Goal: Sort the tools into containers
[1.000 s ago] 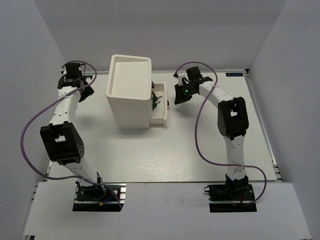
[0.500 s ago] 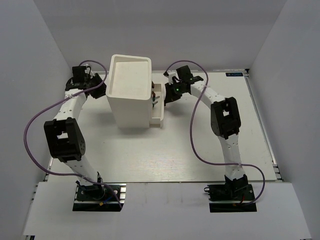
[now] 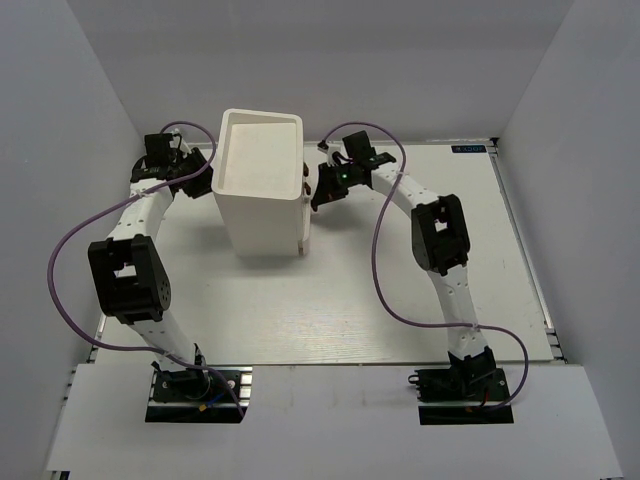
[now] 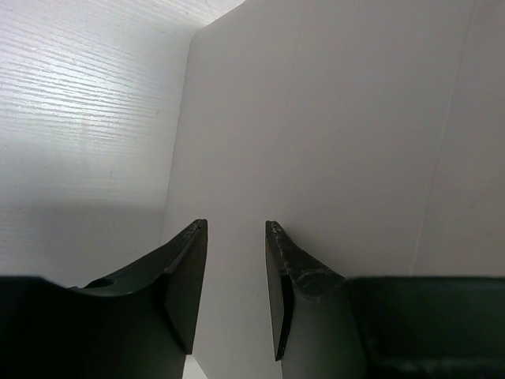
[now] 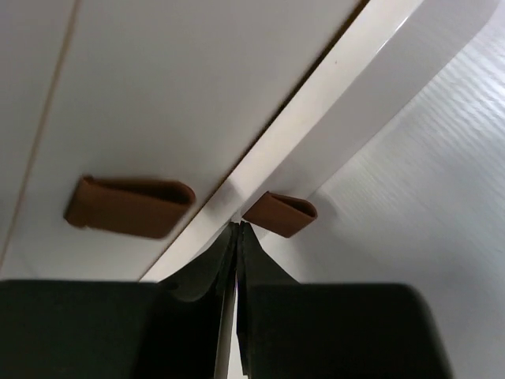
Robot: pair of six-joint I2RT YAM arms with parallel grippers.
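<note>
The white box [image 3: 268,225] stands upright on the table [image 3: 400,290], toward the far edge and left of the middle, its recessed top tray [image 3: 260,150] facing up. One of its drawers still sticks out a little from the box's right side, and brown knobs [image 3: 305,187] just show at that edge. The right gripper [image 3: 317,194] is at that same side, clenched flat with nothing between its fingers. In the right wrist view its fingertips [image 5: 225,260] meet at the bright seam between two drawer fronts, one knob [image 5: 280,213] just beside them and another [image 5: 130,207] on the far side of the seam. I cannot tell whether the tips touch the box.

The left gripper [image 3: 200,172] is at the box's left side, near its far corner. In the left wrist view its fingers [image 4: 185,268] are released, parted by a narrow gap and holding nothing. They face the box's flat wall [image 4: 331,118] close to its vertical edge, and contact cannot be judged.

Left of the box only a narrow strip of table runs to the left enclosure wall [image 3: 60,150], and the left arm fills it. Right of the box a wide stretch of pale wood-grain table reaches the right enclosure wall [image 3: 590,150]. In front of the box the table runs open toward the arm bases. Behind it lies a thin margin before the back wall [image 3: 330,60]. Purple cables [image 3: 385,270] loop out from both arms
</note>
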